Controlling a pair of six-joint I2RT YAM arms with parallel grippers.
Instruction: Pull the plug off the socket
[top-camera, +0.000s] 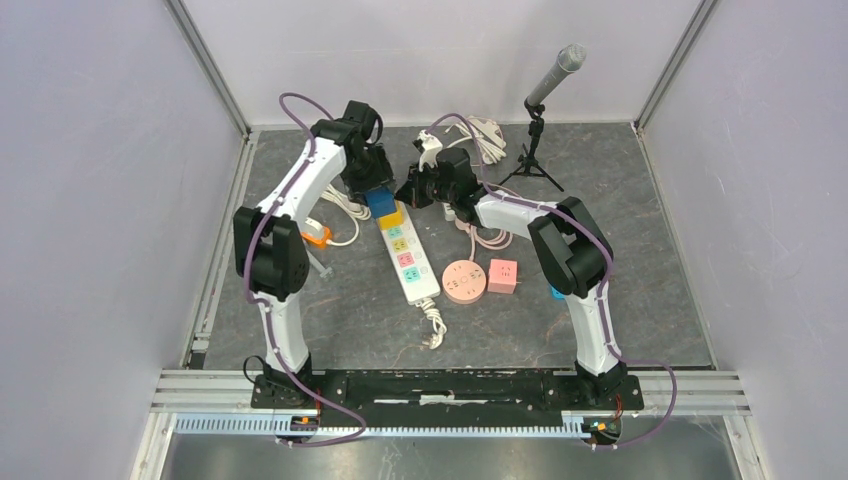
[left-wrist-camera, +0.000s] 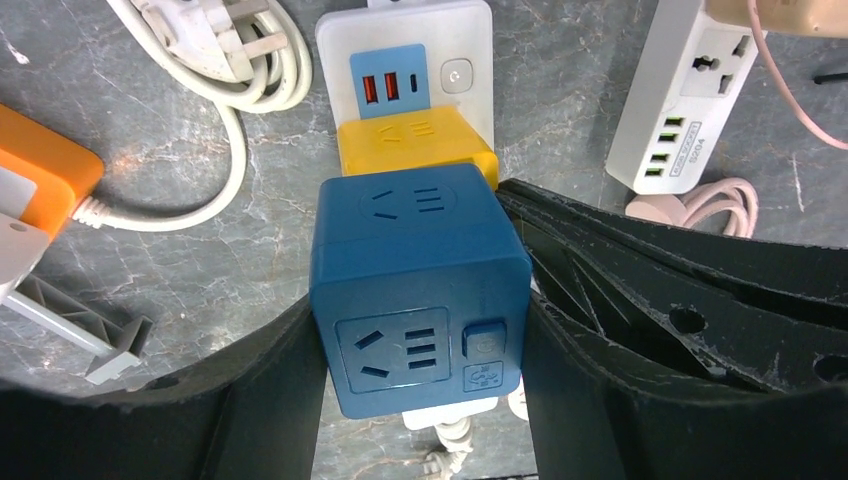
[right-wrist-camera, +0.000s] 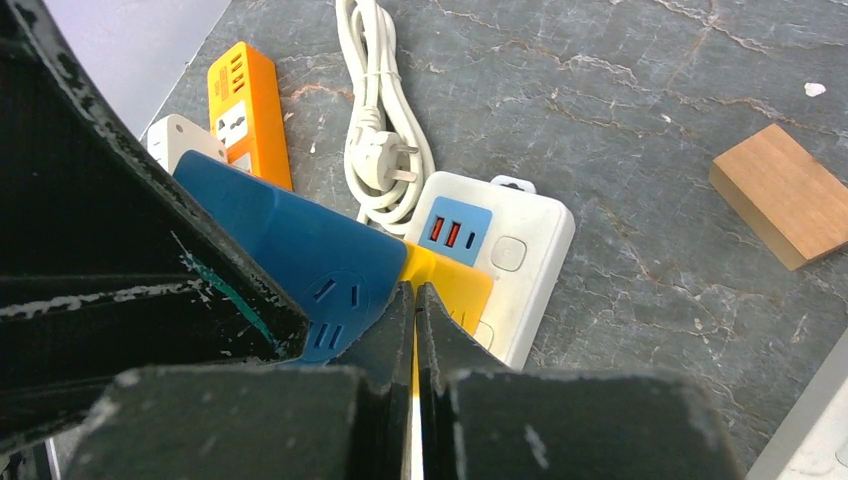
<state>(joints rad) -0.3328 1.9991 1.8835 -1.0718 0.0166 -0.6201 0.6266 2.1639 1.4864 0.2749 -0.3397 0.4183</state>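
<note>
A blue cube plug (left-wrist-camera: 420, 280) stands over the white socket strip (left-wrist-camera: 470, 40), right beside a yellow cube plug (left-wrist-camera: 415, 145). My left gripper (left-wrist-camera: 425, 335) is shut on the blue plug, one black finger pressed against each side. The plug's underside is hidden, so I cannot tell whether its pins are still in the strip. From above, the blue plug (top-camera: 380, 203) shows at the far end of the strip (top-camera: 415, 275). My right gripper (right-wrist-camera: 415, 292) is shut with nothing in it. Its tips rest at the yellow cube (right-wrist-camera: 460, 285), next to the blue plug (right-wrist-camera: 300, 250).
An orange power strip (left-wrist-camera: 40, 180) and a coiled white cord (left-wrist-camera: 230, 50) lie to the left. A white USB strip (left-wrist-camera: 690, 90) lies to the right. A pink round socket (top-camera: 464, 280), a pink cube (top-camera: 502, 275), a microphone tripod (top-camera: 540, 150) and a wooden block (right-wrist-camera: 785, 195) also share the table.
</note>
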